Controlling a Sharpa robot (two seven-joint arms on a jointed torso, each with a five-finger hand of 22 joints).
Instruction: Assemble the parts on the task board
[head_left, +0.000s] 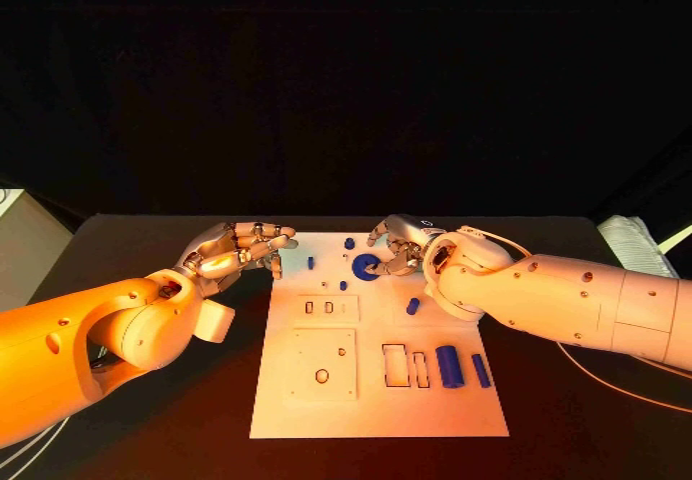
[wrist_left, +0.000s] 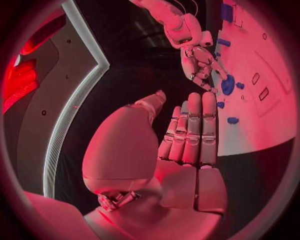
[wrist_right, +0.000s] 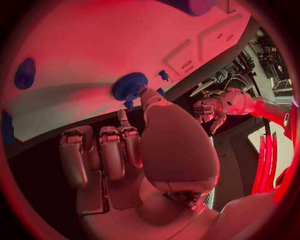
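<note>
The black table (head_left: 159, 400) carries the white task board (head_left: 378, 405) at its middle, lying flat with its long side running from 12 to 6 o'clock. At the table's 3 o'clock edge a pale ribbed object (head_left: 629, 243) rests, well apart from the board. A thin pale cable (head_left: 613, 392) curves over the dark surface toward 4 o'clock, beside the board's right edge but not touching it

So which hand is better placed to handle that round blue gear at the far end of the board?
The right hand: its fingertips already sit at the blue gear on the task board. The left hand hovers off the board's left edge, holding nothing.
</note>
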